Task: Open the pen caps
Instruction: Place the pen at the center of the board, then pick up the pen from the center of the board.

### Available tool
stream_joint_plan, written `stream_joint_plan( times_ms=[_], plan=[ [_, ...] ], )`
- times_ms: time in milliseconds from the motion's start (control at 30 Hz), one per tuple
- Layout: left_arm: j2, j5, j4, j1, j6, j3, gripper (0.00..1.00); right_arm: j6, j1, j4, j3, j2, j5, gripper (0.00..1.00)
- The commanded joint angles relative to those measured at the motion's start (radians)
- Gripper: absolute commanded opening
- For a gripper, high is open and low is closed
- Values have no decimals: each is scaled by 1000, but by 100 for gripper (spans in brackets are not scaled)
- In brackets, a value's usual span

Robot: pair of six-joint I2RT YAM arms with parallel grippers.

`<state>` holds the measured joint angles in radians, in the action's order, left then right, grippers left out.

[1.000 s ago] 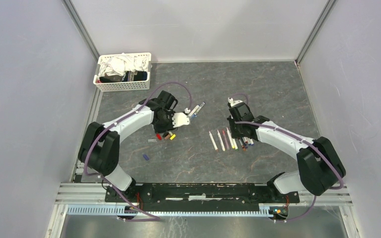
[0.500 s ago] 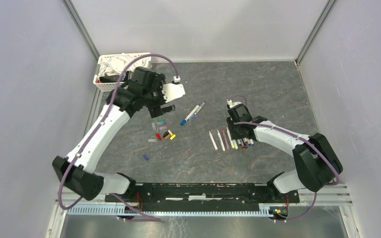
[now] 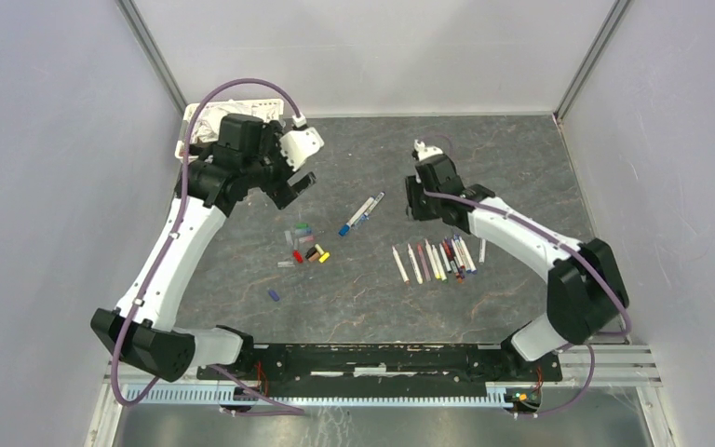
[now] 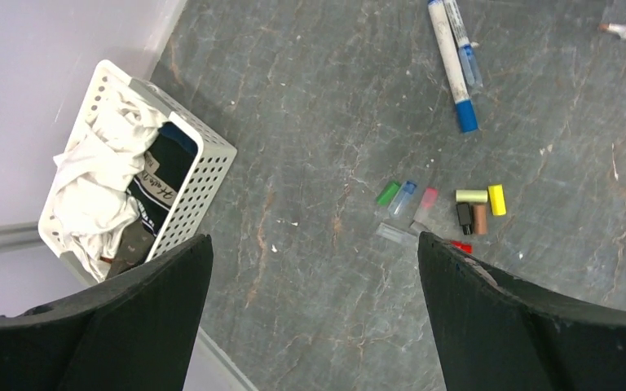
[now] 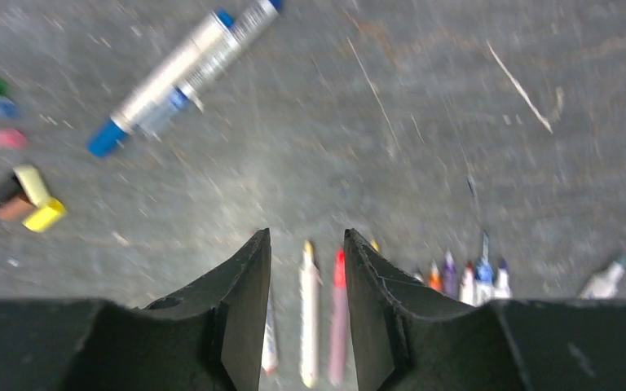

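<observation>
left fingers [image 4: 155, 309] spread as wide as they go, empty, high over the surface [image 3: 521, 168] next to the basket [image 4: 200, 191]. right fingers [image 5: 244, 301] roughly half apart, nothing in them, hanging just past the row of uncapped pens [image 3: 433, 261]

pulled pen caps [image 3: 305, 244] sit in a loose cluster on the left arm's side, with one stray blue cap [image 3: 274, 295] nearer the bases. looks like only the two capped pens [image 3: 361, 213] are left, lying side by side, touching or nearly so, between the arms

my read for this step: split the pair first, they're too tight together for a clean pinch. one side clamps the barrel mid-length, the other takes only the blue end [image 4: 466, 122]. pull straight along the axis, since any sideways load and the barrel slips. cap goes to the cluster, pen into the row

writing: any print on the barrels is too small to read. dark cloth in the basket has a white script label, can't make it out
</observation>
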<state>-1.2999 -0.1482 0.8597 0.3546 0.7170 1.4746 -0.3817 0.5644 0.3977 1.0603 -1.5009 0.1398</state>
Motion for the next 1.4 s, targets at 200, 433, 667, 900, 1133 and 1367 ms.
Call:
stream_joint_plan(
  times_ms=[200, 433, 667, 900, 1133, 1367],
  plan=[
    [43, -153, 26, -51, -72, 25, 100, -223, 44, -56, 322, -366, 4, 45],
    [54, -127, 33, -51, -78, -46, 100, -305, 45, -67, 464, -554, 34, 43],
    [91, -188, 28, -51, -52, -132, 100, -351, 46, -61, 524, -647, 36, 43],
    [83, -184, 36, -51, -42, -190, 100, -366, 46, -66, 512, -668, 40, 40],
    [88, -172, 6, -51, -37, -251, 100, -389, 47, -110, 479, -630, 28, 40],
    [86, -179, 6, -50, -41, -262, 100, -377, 52, -28, 588, -715, 71, 40]
  ],
)
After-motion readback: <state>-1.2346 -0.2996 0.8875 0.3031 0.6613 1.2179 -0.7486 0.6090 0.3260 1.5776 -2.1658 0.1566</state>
